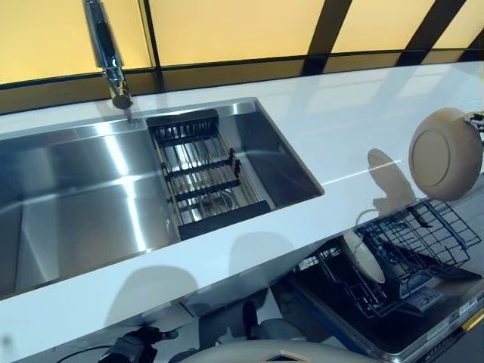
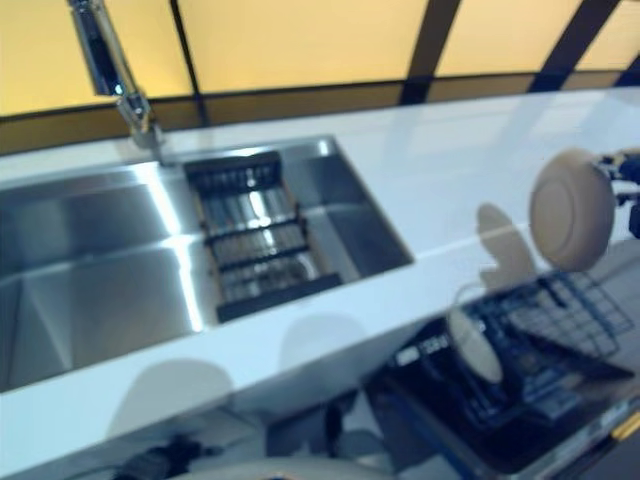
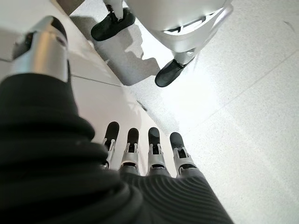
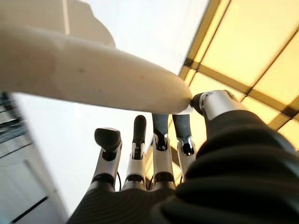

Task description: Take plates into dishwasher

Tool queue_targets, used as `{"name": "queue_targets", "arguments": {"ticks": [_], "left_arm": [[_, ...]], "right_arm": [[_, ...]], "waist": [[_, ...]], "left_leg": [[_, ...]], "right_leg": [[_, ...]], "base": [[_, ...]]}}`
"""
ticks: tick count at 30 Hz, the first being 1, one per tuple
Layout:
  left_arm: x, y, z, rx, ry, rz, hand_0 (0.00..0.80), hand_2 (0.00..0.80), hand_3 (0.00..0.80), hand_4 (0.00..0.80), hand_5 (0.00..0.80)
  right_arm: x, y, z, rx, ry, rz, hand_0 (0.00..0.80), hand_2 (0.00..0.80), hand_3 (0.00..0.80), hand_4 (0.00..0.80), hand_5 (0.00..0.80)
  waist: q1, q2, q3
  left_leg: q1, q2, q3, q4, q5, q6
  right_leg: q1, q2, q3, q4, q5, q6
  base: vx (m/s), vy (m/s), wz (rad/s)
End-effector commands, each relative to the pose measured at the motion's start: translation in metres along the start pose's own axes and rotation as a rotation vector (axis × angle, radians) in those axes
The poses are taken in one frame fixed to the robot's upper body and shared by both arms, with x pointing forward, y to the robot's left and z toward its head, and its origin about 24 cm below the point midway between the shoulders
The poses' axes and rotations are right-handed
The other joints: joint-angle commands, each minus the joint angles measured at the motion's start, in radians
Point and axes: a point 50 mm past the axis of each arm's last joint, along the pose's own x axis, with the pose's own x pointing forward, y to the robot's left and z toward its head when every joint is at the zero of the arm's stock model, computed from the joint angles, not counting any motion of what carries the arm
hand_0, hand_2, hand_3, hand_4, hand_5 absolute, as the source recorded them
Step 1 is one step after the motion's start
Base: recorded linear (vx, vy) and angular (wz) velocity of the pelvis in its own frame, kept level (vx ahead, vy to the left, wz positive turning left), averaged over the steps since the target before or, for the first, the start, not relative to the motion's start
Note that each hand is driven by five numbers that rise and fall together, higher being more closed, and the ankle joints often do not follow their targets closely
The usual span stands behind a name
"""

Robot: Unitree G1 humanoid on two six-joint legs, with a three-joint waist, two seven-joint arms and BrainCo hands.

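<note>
Only a sliver of the right robot hand (image 1: 476, 121) is showing at the edge of the head views, where it is holding a beige plate (image 1: 445, 153) up on edge above the open dishwasher rack (image 1: 412, 253); its own wrist view is showing its thumb and fingers (image 4: 161, 126) pinching the plate's rim, with the plate filling the upper left of that picture. A second plate (image 1: 363, 257) is standing tilted in the dark wire rack, whose lower part is running out of view. The left robot hand (image 3: 140, 154) is hanging low beside the cabinet front, fingers straight and apart, holding nothing, with pale speckled floor (image 3: 252, 121) beyond it. A white bench (image 1: 348, 128) is running across the scene, with a steel sink (image 1: 68, 197) set into it, and a black wire drainer (image 1: 200, 178) is sitting across the sink with something small and hard to make out on its bars. A chrome tap (image 1: 106, 49) is rising over the sink, its top cut off. Behind the bench, yellow panels (image 1: 227, 30) with dark frames are closing off the room. No print is readable anywhere.
</note>
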Motion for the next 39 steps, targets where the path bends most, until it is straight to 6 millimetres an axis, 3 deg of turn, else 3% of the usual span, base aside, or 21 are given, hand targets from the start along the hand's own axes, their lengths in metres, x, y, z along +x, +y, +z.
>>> {"name": "queue_targets", "arguments": {"ticks": [1,20,39], "left_arm": [[-0.004,0.032,0.025,0.067,-0.076,0.090,0.000,0.000,0.000,0.000,0.000],[-0.005,0.039,0.028,0.074,-0.086,0.101,0.000,0.000,0.000,0.000,0.000],[-0.006,0.041,0.037,0.084,-0.101,0.104,0.000,0.000,0.000,0.000,0.000]], "right_arm": [[-0.015,-0.030,0.021,-0.011,-0.097,-0.111,0.800,0.800,0.800,0.800,0.800],[-0.022,-0.027,-0.025,-0.016,-0.004,-0.065,0.800,0.800,0.800,0.800,0.800],[-0.009,0.011,-0.073,-0.043,0.101,0.089,0.800,0.800,0.800,0.800,0.800]], "waist": [[-0.008,0.027,-0.019],[-0.044,0.026,-0.014],[-0.041,0.031,-0.005]], "left_leg": [[-0.067,0.027,-0.047,0.023,0.001,0.045],[-0.076,0.037,-0.021,0.037,-0.003,0.050],[-0.077,0.039,-0.019,0.047,-0.008,0.053]], "right_leg": [[0.040,-0.029,-0.006,0.121,-0.112,0.100],[0.010,-0.021,0.011,0.143,-0.109,0.105],[0.003,-0.028,-0.002,0.152,-0.108,0.107]], "base": [[-0.001,-0.012,-0.10],[-0.007,-0.010,-0.04],[-0.003,-0.002,-0.03]]}}
